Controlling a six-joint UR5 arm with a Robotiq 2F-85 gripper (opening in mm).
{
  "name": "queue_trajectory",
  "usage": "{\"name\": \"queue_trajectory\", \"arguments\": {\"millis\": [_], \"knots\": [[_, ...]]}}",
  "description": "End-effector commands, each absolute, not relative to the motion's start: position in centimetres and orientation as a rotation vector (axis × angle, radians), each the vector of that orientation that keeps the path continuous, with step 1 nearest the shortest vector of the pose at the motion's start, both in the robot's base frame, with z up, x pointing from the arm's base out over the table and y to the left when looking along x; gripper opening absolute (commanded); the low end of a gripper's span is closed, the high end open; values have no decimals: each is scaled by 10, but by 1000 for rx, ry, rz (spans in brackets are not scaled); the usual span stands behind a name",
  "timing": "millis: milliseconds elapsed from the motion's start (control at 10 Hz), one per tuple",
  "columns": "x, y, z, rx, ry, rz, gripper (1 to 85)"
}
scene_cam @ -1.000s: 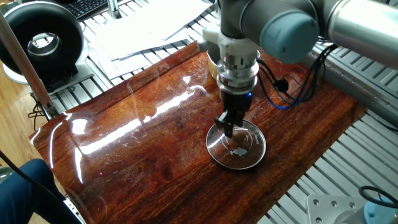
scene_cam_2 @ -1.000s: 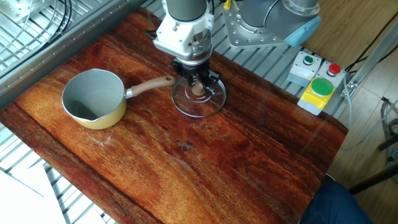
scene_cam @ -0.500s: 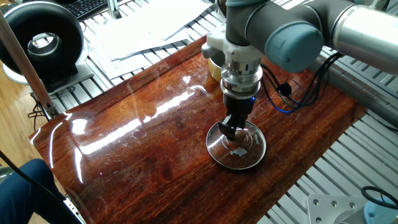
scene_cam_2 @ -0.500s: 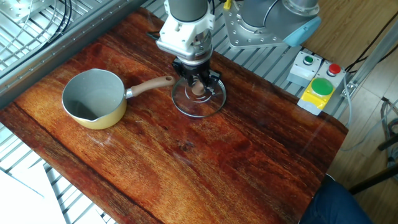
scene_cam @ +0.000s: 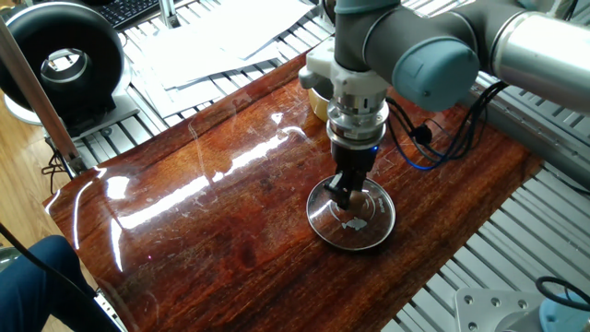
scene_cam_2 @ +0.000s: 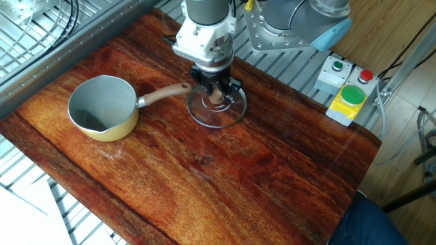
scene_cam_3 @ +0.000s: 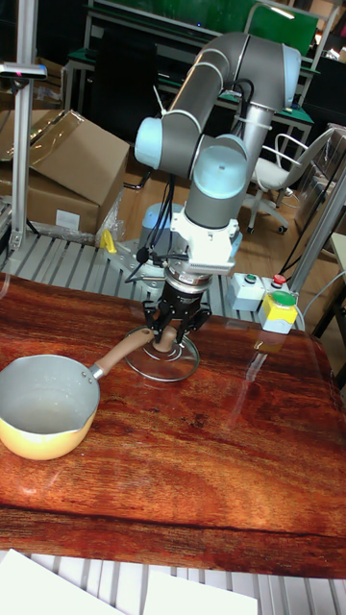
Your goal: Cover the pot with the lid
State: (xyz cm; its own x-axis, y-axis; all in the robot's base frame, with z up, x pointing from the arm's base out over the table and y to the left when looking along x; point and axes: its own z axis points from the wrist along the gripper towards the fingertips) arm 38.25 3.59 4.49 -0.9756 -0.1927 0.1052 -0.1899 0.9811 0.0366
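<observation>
Tall fixed view: pot (scene_cam_3: 43,405) uncovered.

arm: bent over, wrist vertical | claw (scene_cam_2: 216,95): pointing straight down, fingers closed in, low

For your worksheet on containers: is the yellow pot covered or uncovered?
Uncovered. The pot shows its bare pale inside; the lid lies flat on the table beside its handle.
</observation>
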Motion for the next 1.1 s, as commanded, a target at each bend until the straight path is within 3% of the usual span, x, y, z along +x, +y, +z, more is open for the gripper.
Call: {"name": "queue_trajectory", "arguments": {"millis": [0, 200, 300, 1000], "knots": [[385, 42, 49, 224, -3018, -44, 323], [385, 43, 60, 108, -2983, 33, 53], [386, 46, 62, 81, -2981, 28, 13], [389, 57, 78, 20, -2942, 81, 13]]}}
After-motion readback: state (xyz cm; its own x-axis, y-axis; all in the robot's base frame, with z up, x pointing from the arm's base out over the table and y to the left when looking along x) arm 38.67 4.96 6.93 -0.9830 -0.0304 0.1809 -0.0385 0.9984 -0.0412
